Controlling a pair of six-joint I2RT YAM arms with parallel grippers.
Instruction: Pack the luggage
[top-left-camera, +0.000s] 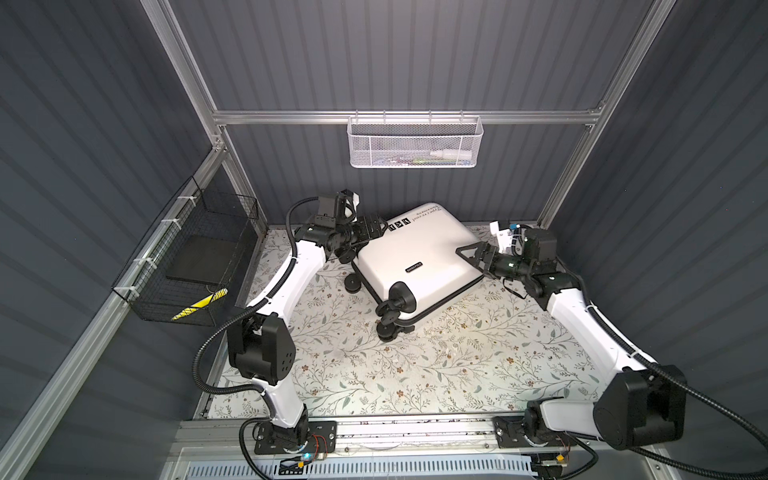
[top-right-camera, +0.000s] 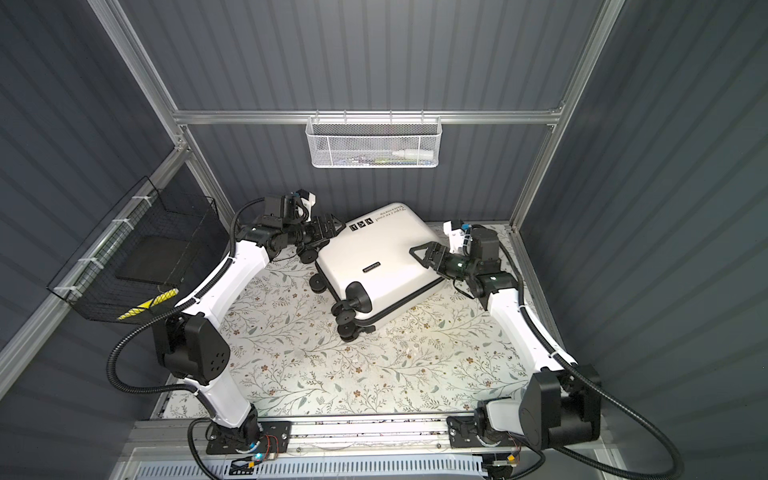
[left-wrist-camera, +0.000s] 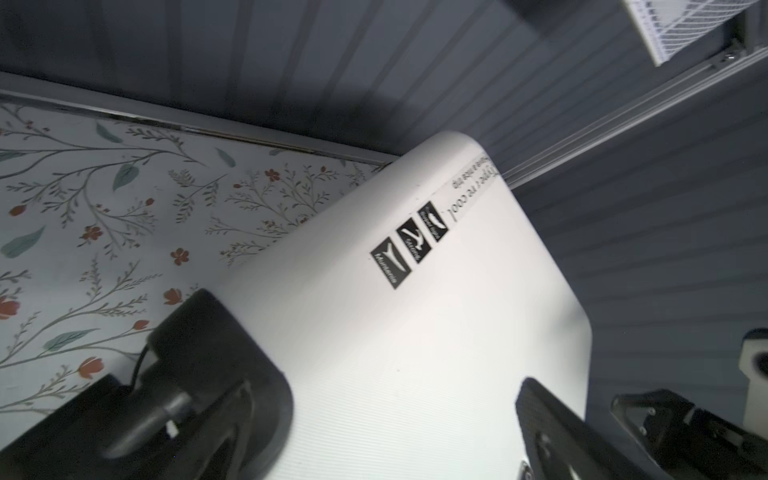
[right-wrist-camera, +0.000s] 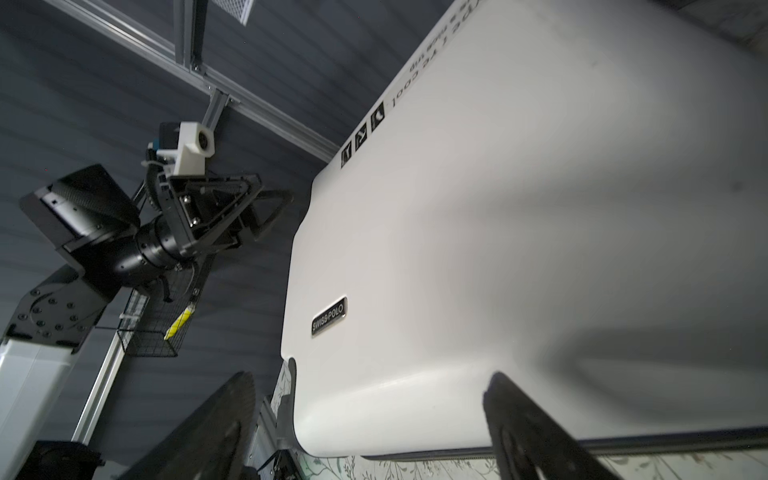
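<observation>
**A:** Where does the luggage (top-left-camera: 415, 257) lie from each end effector?

**B:** It lies shut and flat on the table (top-left-camera: 374, 374), straight ahead of both and between them. Its long axis runs from the wheels (top-left-camera: 353, 286) beside the left end effector (top-left-camera: 376, 227) toward the right end effector (top-left-camera: 469, 257).

**A:** And the jaws?

**B:** Both are spread wide, with nothing held. The right one has a finger (right-wrist-camera: 523, 432) over the shell's edge. The left stands just beside the wheel corner. I'd judge the right nearer for opening it.

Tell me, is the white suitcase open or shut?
Shut. The luggage lies flat on the table, its two shells meeting along the side seam, and no lining shows.
</observation>
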